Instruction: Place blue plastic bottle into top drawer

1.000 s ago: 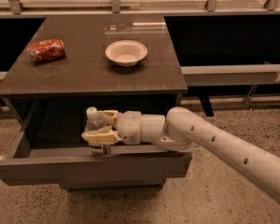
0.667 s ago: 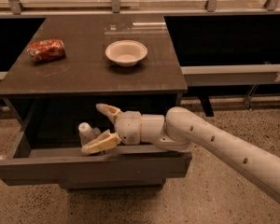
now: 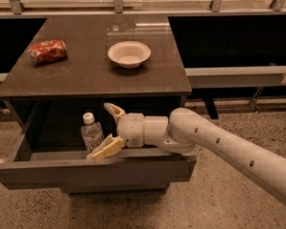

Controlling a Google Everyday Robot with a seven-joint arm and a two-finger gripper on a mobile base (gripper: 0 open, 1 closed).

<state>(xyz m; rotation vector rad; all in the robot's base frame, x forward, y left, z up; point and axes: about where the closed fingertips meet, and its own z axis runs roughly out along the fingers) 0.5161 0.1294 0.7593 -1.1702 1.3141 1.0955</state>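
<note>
The blue plastic bottle [image 3: 91, 135] stands upright inside the open top drawer [image 3: 86, 171], in the lower left-centre of the frame. Its white cap [image 3: 88, 118] sits just under the edge of the table [image 3: 86, 80].

The gripper [image 3: 109, 130] reaches in from the right on its white arm [image 3: 229, 147] and is spread wide. One finger [image 3: 113, 110] is angled up beside the cap. The other [image 3: 105, 149] is low and crosses in front of the bottle's base. Neither seems to be pressing on the bottle, though I can't rule out the lower one brushing it.

The bottle looks small, light and thin-walled, so I'd expect it to dent under a hard squeeze and topple at a nudge, especially if it's near empty. Smooth plastic and a glossy label could be slippery too. The safest hold is probably across the labelled middle, below the shoulder, where the body is straight and fullest. The neck and cap look too narrow and high for a steady hold.

On the tabletop a red can [image 3: 47, 50] lies at upper left. A white bowl [image 3: 129, 54] sits near the centre.
</note>
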